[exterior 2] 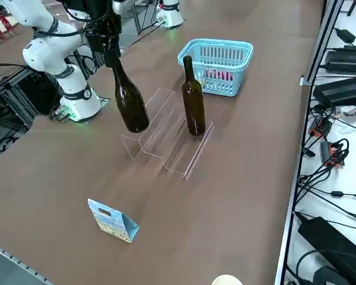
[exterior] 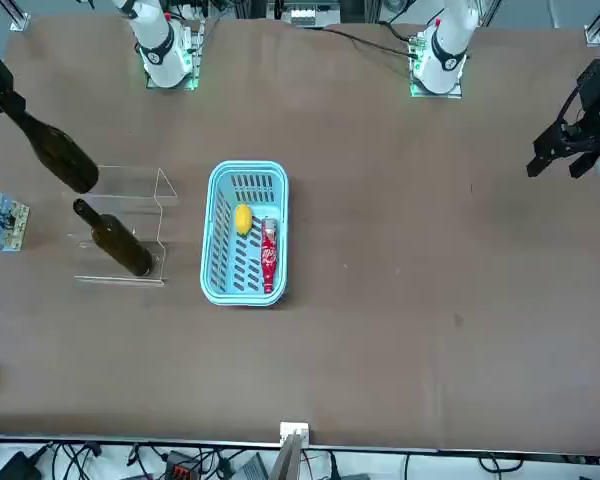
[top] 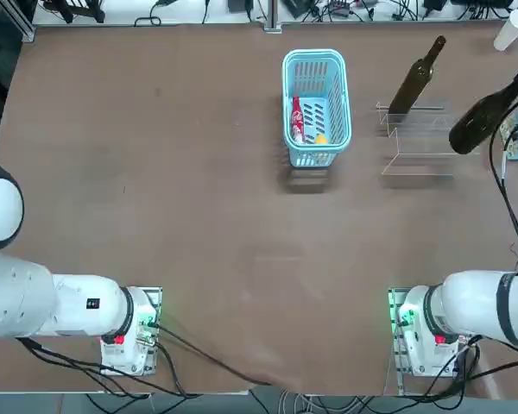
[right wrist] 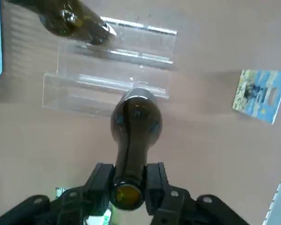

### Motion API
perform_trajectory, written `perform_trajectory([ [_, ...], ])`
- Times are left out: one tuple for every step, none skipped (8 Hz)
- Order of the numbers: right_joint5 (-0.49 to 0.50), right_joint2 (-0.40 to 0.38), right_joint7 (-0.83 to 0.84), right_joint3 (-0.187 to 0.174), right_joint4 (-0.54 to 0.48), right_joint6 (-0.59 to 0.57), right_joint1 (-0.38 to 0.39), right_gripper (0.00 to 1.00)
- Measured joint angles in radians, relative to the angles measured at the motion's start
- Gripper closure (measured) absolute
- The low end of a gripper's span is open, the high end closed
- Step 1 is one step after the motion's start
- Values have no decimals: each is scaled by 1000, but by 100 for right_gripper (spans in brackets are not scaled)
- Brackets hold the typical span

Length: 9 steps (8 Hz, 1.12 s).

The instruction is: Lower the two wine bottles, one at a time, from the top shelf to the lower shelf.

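My right gripper [right wrist: 129, 187] is shut on the neck of one dark wine bottle [right wrist: 136, 122], which hangs upright in the air with its base over the robot-side part of the clear acrylic stand [exterior 2: 160, 136]. The same bottle [exterior 2: 129, 101] shows clear of the plates in the right side view, where the gripper [exterior 2: 110, 44] grips its top. The second wine bottle [exterior 2: 193, 101] stands upright on the stand's step farthest from me, which looks like the lower shelf. In the top view it [top: 412, 82] leans over the stand's [top: 419, 155] far edge.
A light-blue basket [top: 316, 108] with a red bottle and a yellow item sits left of the stand. A small blue printed bag [exterior 2: 113, 221] stands on the table to the stand's right. A white cup [top: 509, 30] is at the far right corner.
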Motion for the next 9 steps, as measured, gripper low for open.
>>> perform_trajectory([
  [0,26,-33,2,40,5,1,60],
  [0,68,-84,3,97,8,1,60],
  [1,122,-148,4,162,11,2,60],
  [2,182,-214,4,221,19,3,60],
  [3,243,-272,7,278,30,9,60],
  [4,295,-307,9,324,51,21,60],
  [5,332,-327,10,353,82,36,60],
  [6,358,-344,12,365,114,53,60],
  [10,376,-369,12,369,140,64,60],
])
